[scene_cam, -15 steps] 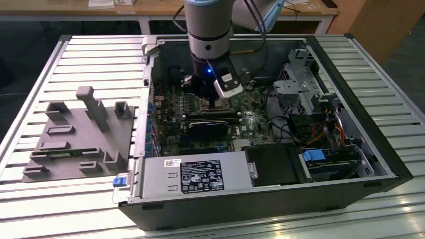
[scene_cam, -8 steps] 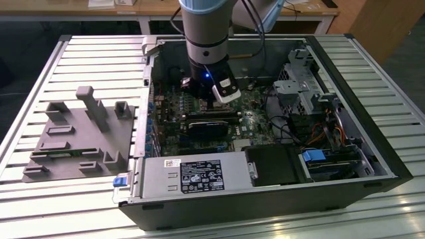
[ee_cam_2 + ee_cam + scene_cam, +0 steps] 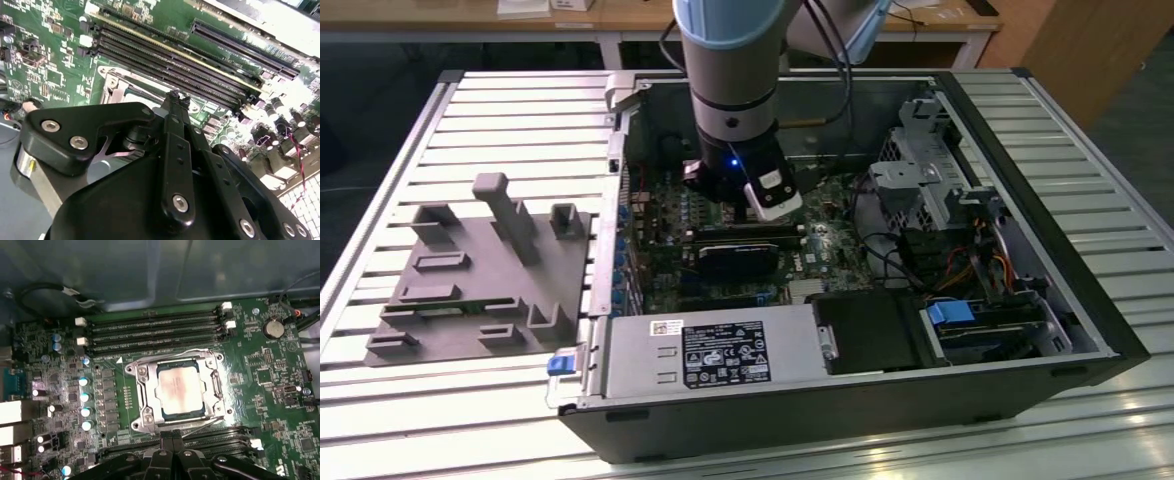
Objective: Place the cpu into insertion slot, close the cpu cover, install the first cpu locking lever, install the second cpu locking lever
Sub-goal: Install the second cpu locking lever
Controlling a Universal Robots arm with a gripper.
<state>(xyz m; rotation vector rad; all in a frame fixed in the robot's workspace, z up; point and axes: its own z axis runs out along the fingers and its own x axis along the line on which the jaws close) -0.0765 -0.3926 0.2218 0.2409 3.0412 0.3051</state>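
In the first wrist view the cpu (image 3: 178, 390) lies flat in the insertion slot (image 3: 218, 410) on the green board, silver top up. The cpu cover (image 3: 143, 392) lies down around it as a metal frame. One thin wire lever (image 3: 165, 352) runs along one side of the frame and another (image 3: 202, 426) along the opposite side; whether they are latched I cannot tell. My gripper (image 3: 172, 440) hovers at the socket's edge, shut and empty. In the second wrist view its fingertips (image 3: 173, 97) meet just above the socket (image 3: 125, 85). In the exterior view the gripper (image 3: 744, 222) reaches down inside the open computer case.
Long black memory slots (image 3: 150, 332) flank the socket on both sides. A black rounded block (image 3: 740, 258) sits just in front of the gripper. The power supply (image 3: 707, 355), the drive cage (image 3: 947, 190) and the case walls close in. A grey fixture (image 3: 480, 270) lies on the exterior view's left.
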